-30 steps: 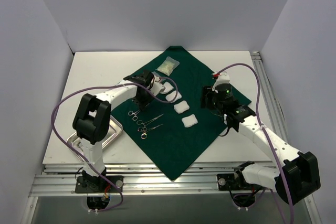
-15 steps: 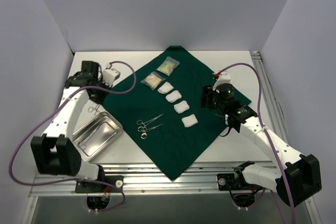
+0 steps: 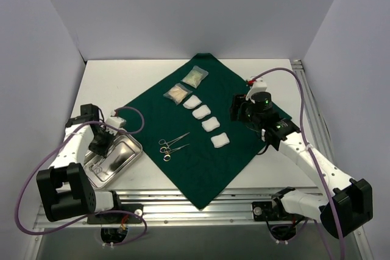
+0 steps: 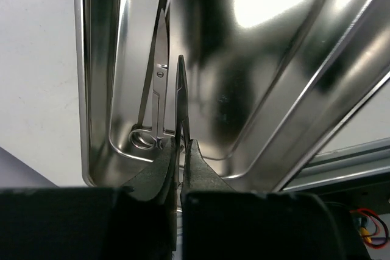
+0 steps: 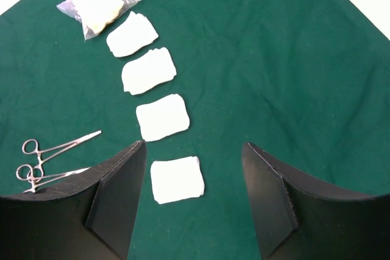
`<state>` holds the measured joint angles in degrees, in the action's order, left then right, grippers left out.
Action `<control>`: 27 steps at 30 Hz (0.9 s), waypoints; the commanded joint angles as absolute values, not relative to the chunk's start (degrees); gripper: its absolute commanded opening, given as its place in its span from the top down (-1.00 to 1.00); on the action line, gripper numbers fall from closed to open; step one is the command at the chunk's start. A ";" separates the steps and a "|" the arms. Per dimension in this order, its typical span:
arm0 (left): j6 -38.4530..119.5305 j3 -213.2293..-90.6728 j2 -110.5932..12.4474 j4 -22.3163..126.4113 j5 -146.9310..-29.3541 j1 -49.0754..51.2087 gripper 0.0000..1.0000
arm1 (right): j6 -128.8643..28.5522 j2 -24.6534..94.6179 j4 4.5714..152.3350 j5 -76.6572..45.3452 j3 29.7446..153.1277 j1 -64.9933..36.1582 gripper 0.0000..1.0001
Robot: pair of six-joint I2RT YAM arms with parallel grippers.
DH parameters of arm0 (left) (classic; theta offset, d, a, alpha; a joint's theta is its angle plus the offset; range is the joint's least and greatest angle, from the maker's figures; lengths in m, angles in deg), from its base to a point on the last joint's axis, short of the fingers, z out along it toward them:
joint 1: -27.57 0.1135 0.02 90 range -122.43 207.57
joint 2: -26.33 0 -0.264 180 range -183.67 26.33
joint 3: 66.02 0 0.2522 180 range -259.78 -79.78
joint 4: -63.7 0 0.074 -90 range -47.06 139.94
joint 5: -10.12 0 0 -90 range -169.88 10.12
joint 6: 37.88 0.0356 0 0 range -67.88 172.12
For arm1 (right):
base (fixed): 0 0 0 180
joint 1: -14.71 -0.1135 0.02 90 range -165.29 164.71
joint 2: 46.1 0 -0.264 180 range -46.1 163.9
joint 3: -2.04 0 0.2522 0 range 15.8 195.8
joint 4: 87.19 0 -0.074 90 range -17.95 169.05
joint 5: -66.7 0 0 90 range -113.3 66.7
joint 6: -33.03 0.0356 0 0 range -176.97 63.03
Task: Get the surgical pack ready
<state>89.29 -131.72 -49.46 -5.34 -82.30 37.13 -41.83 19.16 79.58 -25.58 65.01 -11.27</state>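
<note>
At the far left, our left hand (image 3: pixel 100 144) (image 4: pixel 181 150) hangs over the steel tray (image 3: pixel 131 156) (image 4: pixel 82 89), which sits on the white counter (image 3: pixel 268 71) just off the drape's left edge. Its fingers are pressed together, pinching a thin steel instrument (image 4: pixel 181 89) seen edge-on. The instrument's long axis runs straight ahead of the fingertips along the tray's long wall, tip pointing away from the hand. A ring handle and pivot screw show just left of it; we cannot tell whether they are a reflection. Further right, on the dark green drape (image 3: pixel 201 168) (image 5: pixel 274 59), two scissor-like clamps (image 3: pixel 173 140) (image 5: pixel 61 144) lie side by side and nearly parallel, rings toward the left hand and tips toward the gauze. Four white gauze pads (image 3: pixel 211 124) (image 5: pixel 162 117) form a diagonal row ahead of our right hand (image 3: pixel 239 111) (image 5: pixel 194 147), with two clear packets (image 3: pixel 177 94) (image 5: pixel 97 2) at its far end. The right hand hovers over the drape with fingers spread, gripping nothing, and the nearest pad shows between them.
</note>
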 commanded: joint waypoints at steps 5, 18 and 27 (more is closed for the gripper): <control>94.13 -125.31 -50.04 5.10 -84.01 41.10 0.95 | -39.04 16.13 77.20 -26.20 67.57 -11.83 -0.19; 97.12 -123.99 -53.30 9.95 -88.58 44.35 0.88 | -38.69 17.18 77.55 -26.28 67.57 -12.10 -0.19; 98.08 -126.88 -52.68 6.27 -89.37 44.44 0.46 | -39.30 17.01 77.47 -26.20 67.92 -12.19 -0.21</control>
<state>96.50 -124.29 -53.83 7.62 -87.00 44.12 -38.99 17.43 77.46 -25.58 65.56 -11.64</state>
